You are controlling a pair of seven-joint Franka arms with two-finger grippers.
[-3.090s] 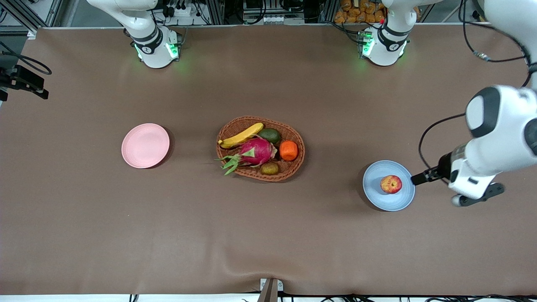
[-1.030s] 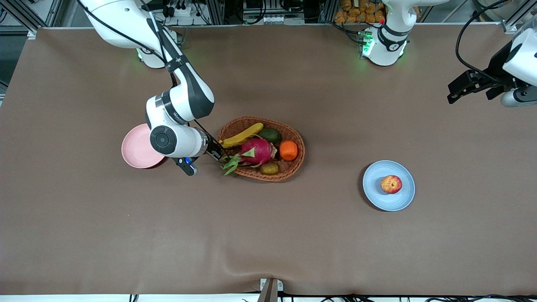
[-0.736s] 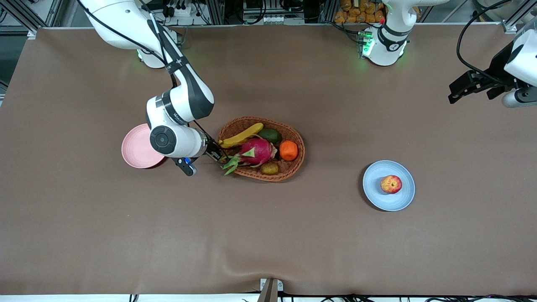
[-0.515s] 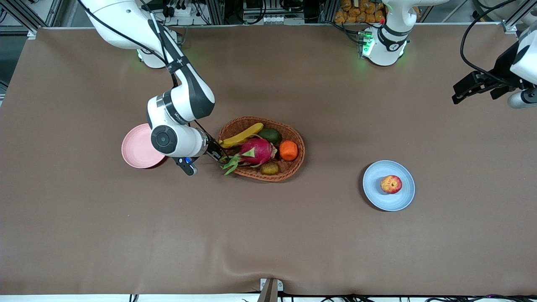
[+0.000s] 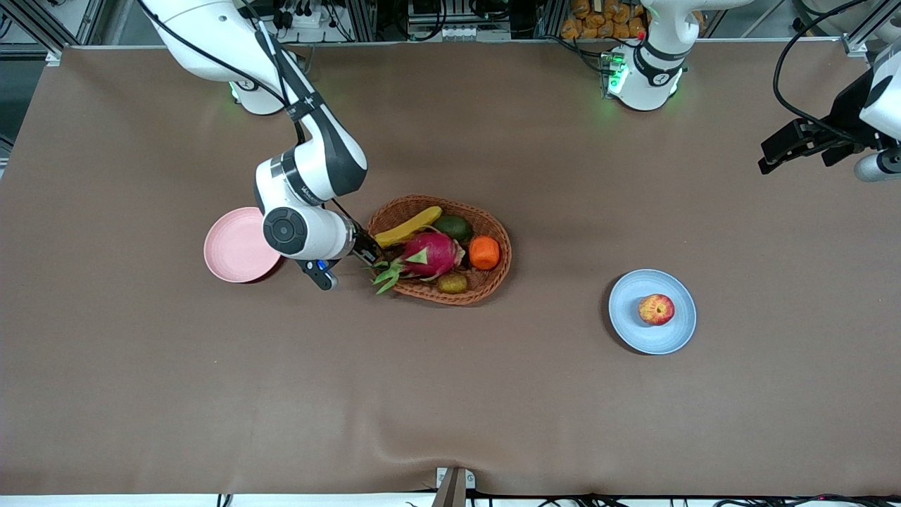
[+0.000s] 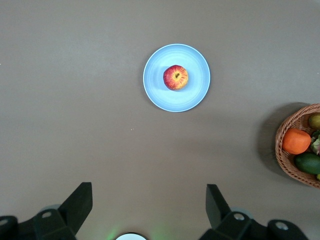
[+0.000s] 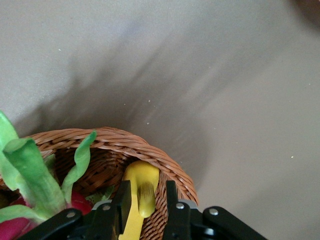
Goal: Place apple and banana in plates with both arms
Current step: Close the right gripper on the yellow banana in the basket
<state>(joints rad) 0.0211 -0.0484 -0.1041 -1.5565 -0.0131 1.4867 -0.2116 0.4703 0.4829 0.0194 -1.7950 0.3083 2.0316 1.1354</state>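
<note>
The banana (image 5: 408,227) lies in the brown woven basket (image 5: 493,278), along its edge away from the front camera. My right gripper (image 5: 371,248) is at the basket's rim toward the pink plate (image 5: 236,246). In the right wrist view it (image 7: 147,198) is open, and its fingers (image 7: 124,200) straddle the banana's end (image 7: 141,176) and part of the rim. The apple (image 5: 656,309) sits on the blue plate (image 5: 669,338). My left gripper (image 5: 769,158) hangs open and empty, high over the table's left-arm end. Its wrist view shows the apple (image 6: 175,77) on the blue plate (image 6: 197,95).
The basket also holds a magenta dragon fruit (image 5: 431,253), an orange (image 5: 484,253), an avocado (image 5: 452,227) and a kiwi (image 5: 452,283). The dragon fruit's green leaves (image 7: 30,170) lie close beside my right gripper. The pink plate is partly covered by the right arm.
The left arm pulled away from the blue plate and rose. The right arm came in and, over the last second, edged its gripper onto the banana's end.
</note>
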